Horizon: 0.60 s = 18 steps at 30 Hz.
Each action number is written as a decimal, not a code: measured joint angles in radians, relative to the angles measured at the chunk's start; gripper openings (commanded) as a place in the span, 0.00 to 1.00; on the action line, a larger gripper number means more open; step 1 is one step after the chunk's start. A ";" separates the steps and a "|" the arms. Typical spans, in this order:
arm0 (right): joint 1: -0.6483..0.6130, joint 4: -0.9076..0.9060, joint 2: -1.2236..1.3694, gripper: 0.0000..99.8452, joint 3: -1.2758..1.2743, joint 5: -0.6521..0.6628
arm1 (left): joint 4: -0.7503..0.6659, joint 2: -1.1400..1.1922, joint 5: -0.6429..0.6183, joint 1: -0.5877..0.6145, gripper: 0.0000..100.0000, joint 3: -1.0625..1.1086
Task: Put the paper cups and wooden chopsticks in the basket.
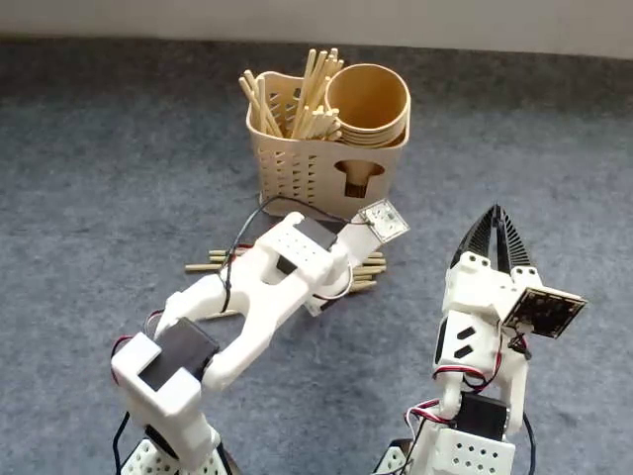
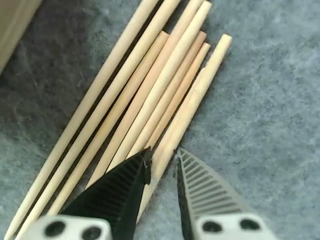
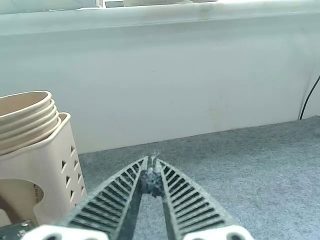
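A beige slotted basket [image 1: 297, 170] stands at the far middle of the carpet and holds a stack of paper cups [image 1: 368, 99] and several upright wooden chopsticks [image 1: 312, 89]. Several more chopsticks [image 2: 150, 95] lie side by side on the carpet in front of it, their ends [image 1: 203, 265] showing from under my left arm [image 1: 287, 265]. My left gripper [image 2: 162, 156] is down on this bundle, part open around its outermost chopstick [image 2: 200, 90]. My right gripper [image 1: 497, 220] is shut and empty, held above the carpet to the right of the basket [image 3: 50, 165] and cups [image 3: 25, 120].
Grey carpet [image 1: 119, 178] covers the table, with free room to the left and right of the basket. A pale wall [image 3: 200, 75] rises behind the far edge. A black cable [image 3: 309, 100] hangs at the wall.
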<state>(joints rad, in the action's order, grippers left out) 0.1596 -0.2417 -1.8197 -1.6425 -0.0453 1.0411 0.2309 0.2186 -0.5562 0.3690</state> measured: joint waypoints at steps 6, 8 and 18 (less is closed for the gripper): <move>0.000 0.000 0.000 0.02 0.000 0.000 | 0.043 0.015 0.005 -0.002 0.01 -0.028; 0.000 0.000 0.000 0.02 0.000 0.000 | 0.052 0.015 0.006 -0.011 0.01 -0.029; 0.000 0.000 0.000 0.02 0.000 0.000 | 0.150 0.018 0.006 -0.009 0.01 -0.071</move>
<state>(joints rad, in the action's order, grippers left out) 0.1596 -0.2417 -1.8197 -1.6425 -0.0453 1.1914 0.2493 0.2248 -0.5654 0.2984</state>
